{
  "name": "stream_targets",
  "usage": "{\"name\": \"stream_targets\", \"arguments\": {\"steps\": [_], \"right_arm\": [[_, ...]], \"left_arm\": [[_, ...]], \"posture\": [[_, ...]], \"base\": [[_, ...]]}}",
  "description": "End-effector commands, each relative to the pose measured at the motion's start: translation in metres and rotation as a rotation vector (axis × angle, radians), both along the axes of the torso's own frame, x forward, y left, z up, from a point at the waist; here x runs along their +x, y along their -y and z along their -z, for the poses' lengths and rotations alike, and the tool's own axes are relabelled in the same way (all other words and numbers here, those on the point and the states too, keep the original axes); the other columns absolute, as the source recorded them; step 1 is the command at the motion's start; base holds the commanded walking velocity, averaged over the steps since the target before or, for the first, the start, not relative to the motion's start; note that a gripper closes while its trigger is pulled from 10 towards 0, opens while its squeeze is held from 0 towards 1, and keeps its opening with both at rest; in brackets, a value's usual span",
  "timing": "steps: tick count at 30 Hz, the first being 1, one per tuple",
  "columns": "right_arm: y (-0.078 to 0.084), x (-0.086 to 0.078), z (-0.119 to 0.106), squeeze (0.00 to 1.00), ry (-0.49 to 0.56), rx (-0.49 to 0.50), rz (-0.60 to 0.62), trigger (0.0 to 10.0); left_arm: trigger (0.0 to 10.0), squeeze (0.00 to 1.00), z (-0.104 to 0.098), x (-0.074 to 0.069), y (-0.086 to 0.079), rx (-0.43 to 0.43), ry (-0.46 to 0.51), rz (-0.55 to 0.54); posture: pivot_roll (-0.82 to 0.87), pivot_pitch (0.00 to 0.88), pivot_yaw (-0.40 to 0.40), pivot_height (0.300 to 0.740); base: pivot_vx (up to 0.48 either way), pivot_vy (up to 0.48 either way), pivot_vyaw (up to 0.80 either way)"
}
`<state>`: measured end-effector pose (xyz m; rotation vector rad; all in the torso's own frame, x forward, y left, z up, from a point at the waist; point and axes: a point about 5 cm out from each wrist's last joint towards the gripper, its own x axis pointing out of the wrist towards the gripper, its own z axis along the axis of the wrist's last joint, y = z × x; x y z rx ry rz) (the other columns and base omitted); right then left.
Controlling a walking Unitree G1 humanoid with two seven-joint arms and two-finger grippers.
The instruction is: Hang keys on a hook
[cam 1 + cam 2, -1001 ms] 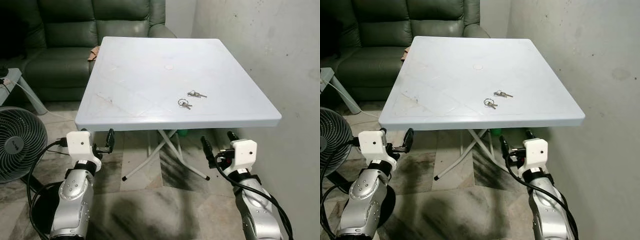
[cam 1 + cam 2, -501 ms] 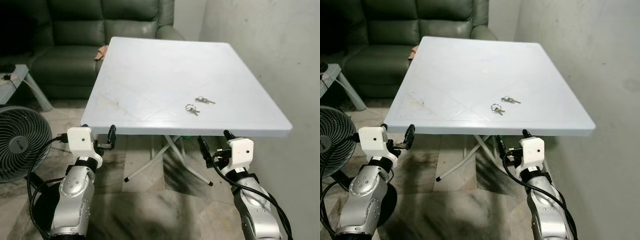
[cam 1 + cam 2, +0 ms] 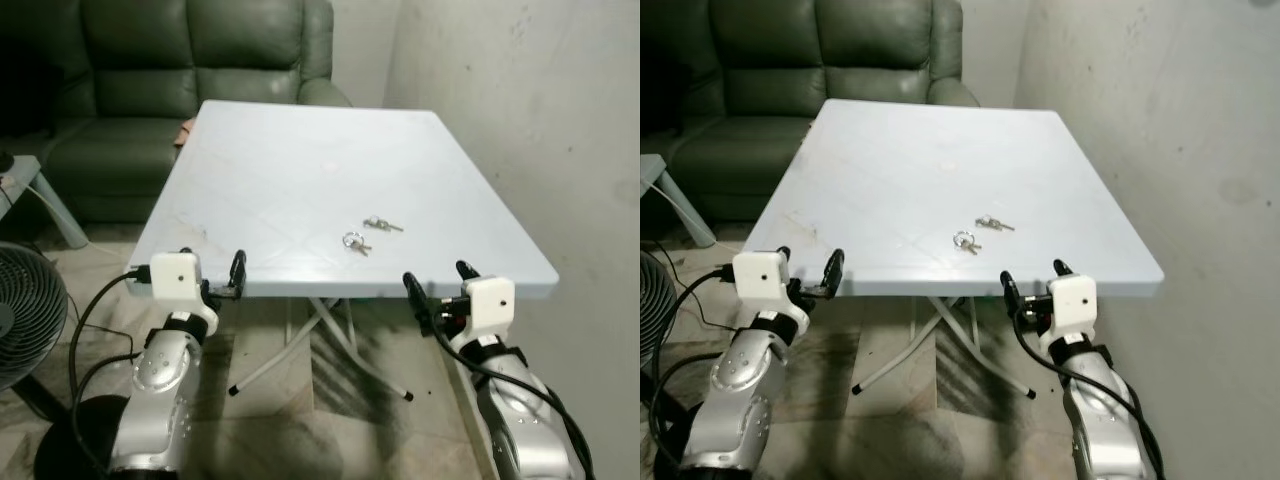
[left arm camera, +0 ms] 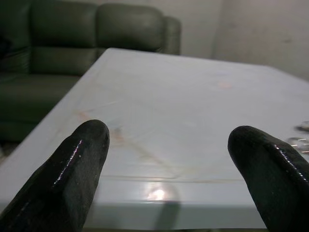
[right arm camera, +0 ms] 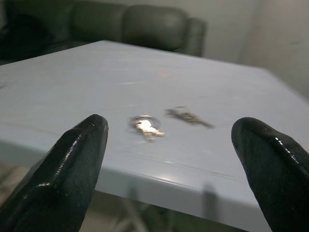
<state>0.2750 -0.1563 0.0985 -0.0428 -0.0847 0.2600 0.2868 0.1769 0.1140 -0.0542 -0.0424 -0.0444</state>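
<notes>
Two small sets of keys lie on the white plastic table (image 3: 290, 170), right of its middle and toward the near edge. A key ring (image 3: 354, 241) is the nearer set, and a second bunch (image 3: 382, 224) lies just beyond it. My left gripper (image 3: 810, 265) is open and empty at the table's near-left edge. My right gripper (image 3: 438, 280) is open and empty at the near-right edge, a short way in front of the keys. The right wrist view looks across the tabletop at the key ring (image 5: 144, 124) and the other bunch (image 5: 187, 116) between its two fingers (image 5: 72, 164).
A dark green sofa (image 3: 180, 90) stands behind the table. A floor fan (image 3: 25, 320) sits at the left, beside a small side table (image 3: 20, 175). A bare wall (image 3: 540, 130) runs close along the right. Folding legs (image 3: 300, 335) cross under the table.
The camera has come closer to the table. Both grippers now sit higher, a little above the level of the table top. The keys lie where they were.
</notes>
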Motion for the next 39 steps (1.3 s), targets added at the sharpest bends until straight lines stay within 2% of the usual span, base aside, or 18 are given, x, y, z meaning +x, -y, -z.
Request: {"name": "stream_targets", "arguments": {"steps": [1,11,23,24,29,39], "right_arm": [[0.0,0.003,-0.005,0.0,0.018,-0.009,-0.009,10.0],[-0.002,0.004,-0.007,0.0,0.025,-0.047,-0.026,10.0],[-0.004,0.005,-0.006,0.0,0.022,-0.052,-0.035,10.0],[-0.003,0.005,-0.007,0.0,0.019,-0.023,-0.026,10.0],[-0.001,0.007,-0.008,0.0,0.019,-0.029,-0.021,10.0],[0.005,0.014,-0.006,0.0,-0.003,-0.086,0.055,10.0]], "left_arm": [[10.0,0.0,-0.002,0.0,0.0,0.0,0.001,-0.005],[10.0,0.0,-0.002,-0.001,0.002,-0.007,0.002,-0.003],[10.0,0.0,-0.003,-0.001,0.003,-0.007,0.003,-0.006],[10.0,0.0,-0.003,-0.001,0.004,-0.005,0.002,-0.006],[10.0,0.0,-0.001,0.0,0.006,0.022,-0.011,-0.007],[10.0,0.0,0.0,-0.001,0.013,0.014,-0.016,0.034]], "posture": [[0.04,0.0,-0.02,0.74],[0.04,0.0,-0.025,0.74],[0.05,0.0,-0.027,0.74],[0.05,0.0,-0.028,0.74],[0.05,0.0,-0.029,0.74],[0.04,0.0,-0.03,0.74]], "base": [[0.251,0.0,0.0],[0.245,0.0,0.0],[0.242,0.0,0.8],[0.24,0.0,0.0],[0.048,0.0,0.0],[0.0,0.0,0.0]]}}
